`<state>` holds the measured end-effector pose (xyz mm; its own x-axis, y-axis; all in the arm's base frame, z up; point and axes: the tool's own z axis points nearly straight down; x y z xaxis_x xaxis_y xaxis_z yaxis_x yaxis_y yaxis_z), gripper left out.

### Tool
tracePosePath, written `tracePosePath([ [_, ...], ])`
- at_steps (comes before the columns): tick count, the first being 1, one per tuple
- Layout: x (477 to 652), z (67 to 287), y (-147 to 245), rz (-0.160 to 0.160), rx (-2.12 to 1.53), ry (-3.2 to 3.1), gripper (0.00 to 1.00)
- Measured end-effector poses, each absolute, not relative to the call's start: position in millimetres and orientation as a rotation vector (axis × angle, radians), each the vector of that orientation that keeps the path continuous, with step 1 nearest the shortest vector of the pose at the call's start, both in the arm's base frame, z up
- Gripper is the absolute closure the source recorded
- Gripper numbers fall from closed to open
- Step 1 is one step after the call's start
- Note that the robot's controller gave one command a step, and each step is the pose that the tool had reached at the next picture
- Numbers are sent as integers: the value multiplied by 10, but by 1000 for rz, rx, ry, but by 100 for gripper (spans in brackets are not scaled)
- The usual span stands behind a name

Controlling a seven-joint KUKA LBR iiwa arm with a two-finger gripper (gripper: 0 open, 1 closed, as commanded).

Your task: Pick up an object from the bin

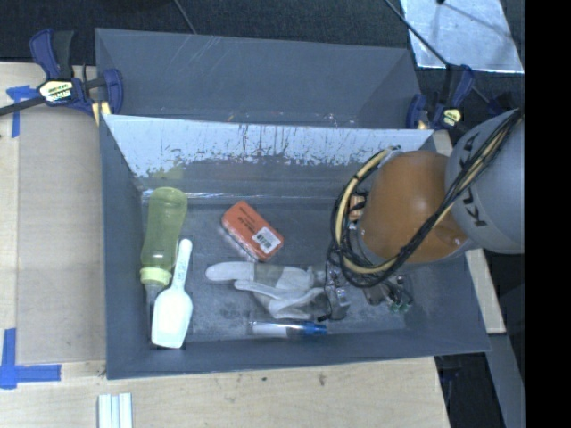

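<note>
arm's gripper [333,302] low in the grey bin [268,150], at the right end of a pale glove.
the gripper sits under the orange cover [406,217], against a whitish work glove [268,283]; a clear tube with a blue cap [287,329] lies just beside it. an orange packet [252,231] lies mid-floor, and a green bottle [162,234] and white scoop [173,310] touch at left.

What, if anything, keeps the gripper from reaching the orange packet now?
Probably nothing, so yes: the orange packet lies flat and uncovered at mid-bin, just behind the pale glove beside the gripper.
</note>
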<state>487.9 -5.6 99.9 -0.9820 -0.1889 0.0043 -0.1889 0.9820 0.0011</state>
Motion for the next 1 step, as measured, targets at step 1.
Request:
tracePosePath([
  [1,4976,3277,-53,0,467,-3106,100],
])
